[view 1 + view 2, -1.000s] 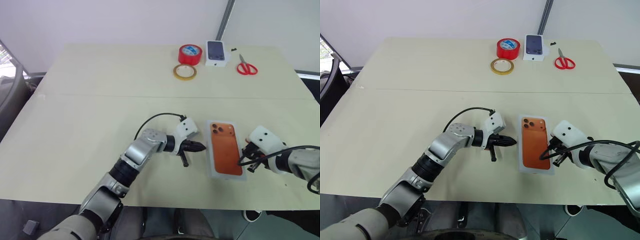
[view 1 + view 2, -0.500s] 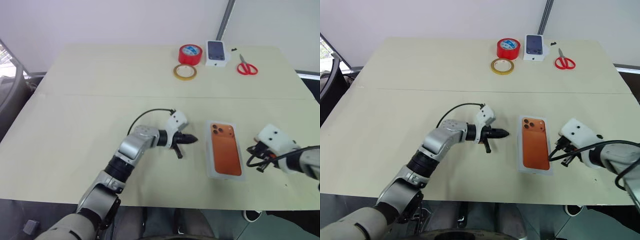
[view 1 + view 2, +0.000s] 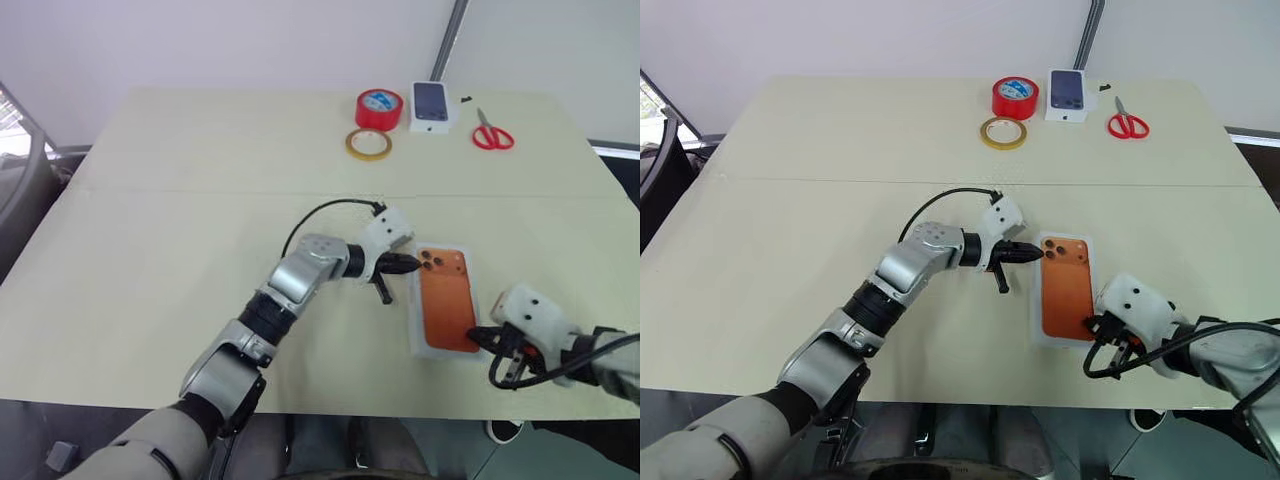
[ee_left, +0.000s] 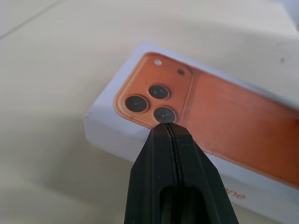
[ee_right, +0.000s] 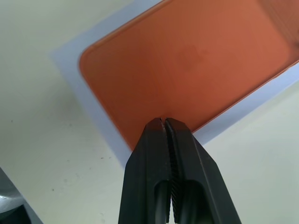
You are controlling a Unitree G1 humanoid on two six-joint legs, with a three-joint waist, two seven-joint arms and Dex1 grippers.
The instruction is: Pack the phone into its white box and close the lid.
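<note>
The lid (image 3: 447, 300), white with an orange phone picture on top, lies flat on the table and covers the white box beneath it. The phone itself is hidden. My left gripper (image 3: 412, 266) is shut, its tips at the lid's far left corner by the printed camera lenses (image 4: 152, 100). My right gripper (image 3: 478, 338) is shut too, its tips over the lid's near right corner (image 5: 140, 116). Neither gripper holds anything.
At the table's far edge stand a red tape roll (image 3: 380, 108), a yellow tape ring (image 3: 368, 144), a small white box with a dark phone picture (image 3: 431, 105) and red scissors (image 3: 492, 132). The table's front edge (image 3: 330, 408) runs just behind my right gripper.
My left gripper first drew away to the left, then swung back right to the lid's far left corner. My right gripper pulled back towards the front edge, to the lid's near right corner.
</note>
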